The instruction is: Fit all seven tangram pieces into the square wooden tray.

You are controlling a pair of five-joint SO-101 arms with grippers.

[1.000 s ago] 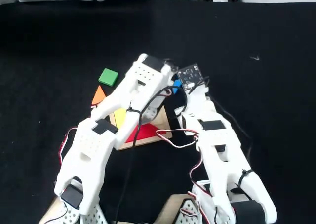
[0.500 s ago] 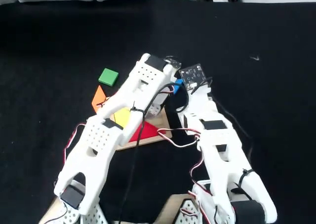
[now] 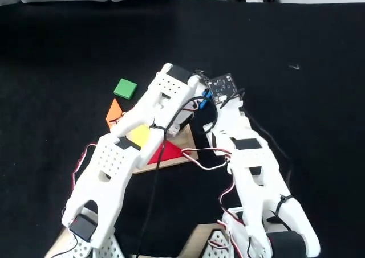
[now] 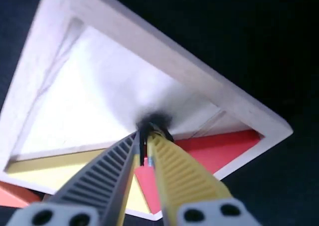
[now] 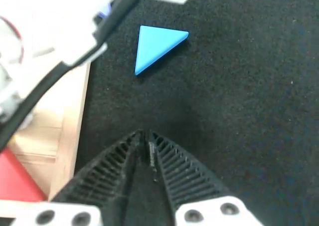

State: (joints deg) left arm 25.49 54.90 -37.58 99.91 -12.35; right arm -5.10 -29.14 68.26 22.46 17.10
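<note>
So left gripper (image 4: 146, 136) is pinched shut over the square wooden tray (image 4: 164, 59) mid-frame; right gripper (image 5: 147, 138) closed too, near the blue triangle piece (image 5: 157, 46).

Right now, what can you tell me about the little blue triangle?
The blue triangle is a flat, smooth, bright piece with sharp corners. It lies on the black cloth, outside the wooden tray, apart from its rim. Nothing touches it; the right gripper is shut, short of it.
</note>
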